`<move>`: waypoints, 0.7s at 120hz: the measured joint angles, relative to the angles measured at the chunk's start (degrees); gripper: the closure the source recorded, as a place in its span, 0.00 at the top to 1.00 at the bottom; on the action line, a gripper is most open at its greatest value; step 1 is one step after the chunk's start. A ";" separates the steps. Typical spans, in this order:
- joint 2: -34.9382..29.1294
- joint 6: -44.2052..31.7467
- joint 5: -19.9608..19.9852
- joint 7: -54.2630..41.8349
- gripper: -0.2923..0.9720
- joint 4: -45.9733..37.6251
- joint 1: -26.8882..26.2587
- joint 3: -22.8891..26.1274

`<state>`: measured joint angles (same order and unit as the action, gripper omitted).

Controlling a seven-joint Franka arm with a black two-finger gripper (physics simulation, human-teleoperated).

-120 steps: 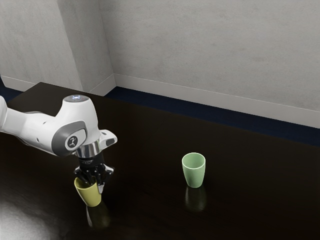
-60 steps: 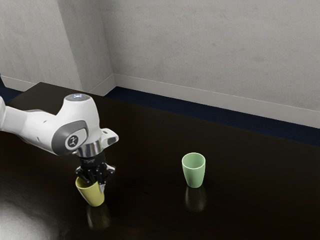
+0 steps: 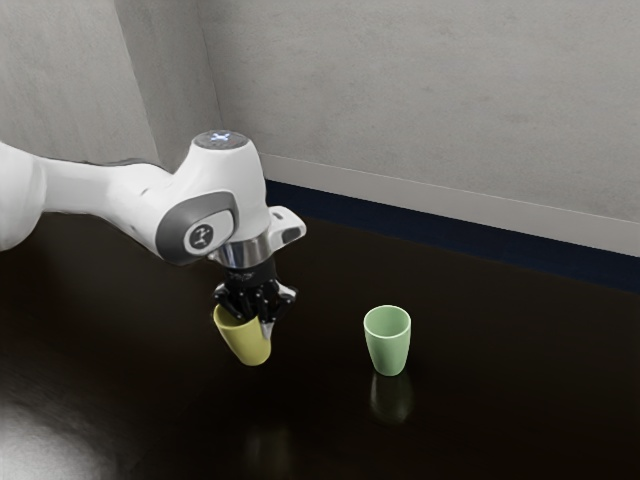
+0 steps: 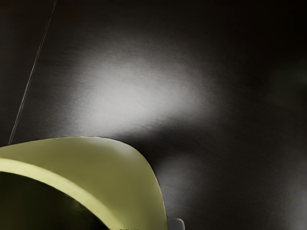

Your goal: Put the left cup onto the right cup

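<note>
Our end effector (image 3: 250,312) is clamped on the rim of the yellow cup (image 3: 243,342), at the end of the white arm (image 3: 110,195) that comes in from 9 o'clock in the exterior view. The cup hangs tilted under the end effector, clear of the dark desk (image 3: 480,400), with its base tipped toward 5 o'clock. The green cup (image 3: 387,340) stands upright on the desk at about 3 o'clock from the yellow cup and apart from it, and in the wrist view the yellow cup (image 4: 110,167) sits close under our hand above the glossy desk (image 4: 144,96).
</note>
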<state>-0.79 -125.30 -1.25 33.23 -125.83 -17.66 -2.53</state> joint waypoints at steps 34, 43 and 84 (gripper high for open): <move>8.63 6.78 -2.43 1.09 0.15 15.17 -1.74 0.63; 10.40 7.68 -2.78 1.12 0.15 17.85 -2.33 0.69; 14.76 11.61 -3.15 1.03 0.15 25.66 -2.60 2.19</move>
<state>13.97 -113.69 -4.40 34.26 -100.17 -20.26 -0.34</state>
